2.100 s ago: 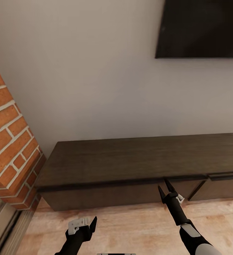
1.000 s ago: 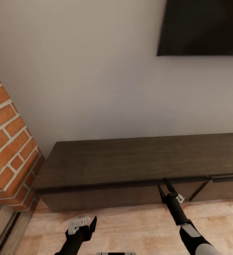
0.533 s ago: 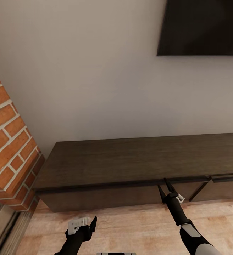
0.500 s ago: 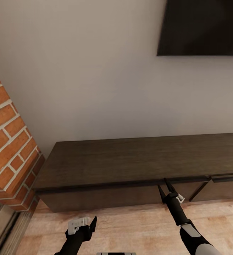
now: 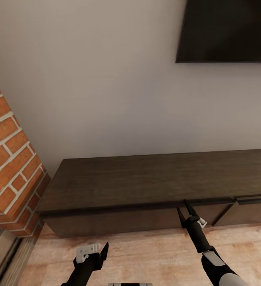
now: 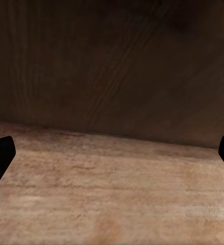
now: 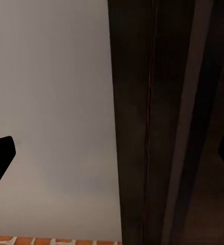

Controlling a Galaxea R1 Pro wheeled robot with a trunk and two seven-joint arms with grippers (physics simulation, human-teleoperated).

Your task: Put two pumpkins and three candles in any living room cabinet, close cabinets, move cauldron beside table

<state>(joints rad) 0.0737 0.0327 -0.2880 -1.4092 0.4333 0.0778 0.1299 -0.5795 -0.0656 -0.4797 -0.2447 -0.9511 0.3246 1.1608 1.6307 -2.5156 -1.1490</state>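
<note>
The cabinet [image 5: 158, 180] is a long low dark-brown unit against the wall, with a bare flat top. My right gripper [image 5: 182, 206] stands open at the front edge of the cabinet top, with nothing between its fingers. Just right of it, a dark slanted gap [image 5: 221, 213] separates two front panels. In the right wrist view the cabinet edge [image 7: 153, 127] runs between the open fingertips. My left gripper [image 5: 95, 251] hangs open low over the floor. It faces the cabinet front [image 6: 112, 61] and holds nothing. The pumpkins, candles, cauldron and table are out of view.
A red brick column [image 5: 9, 167] juts out at the left, close to the cabinet's end. A dark flat screen [image 5: 225, 29] hangs on the pale wall [image 5: 98, 79] above. Light wooden floor [image 5: 146, 254] lies in front of the cabinet.
The head view has shifted slightly since the earliest frame. Both arms and the cabinet stay as they were.
</note>
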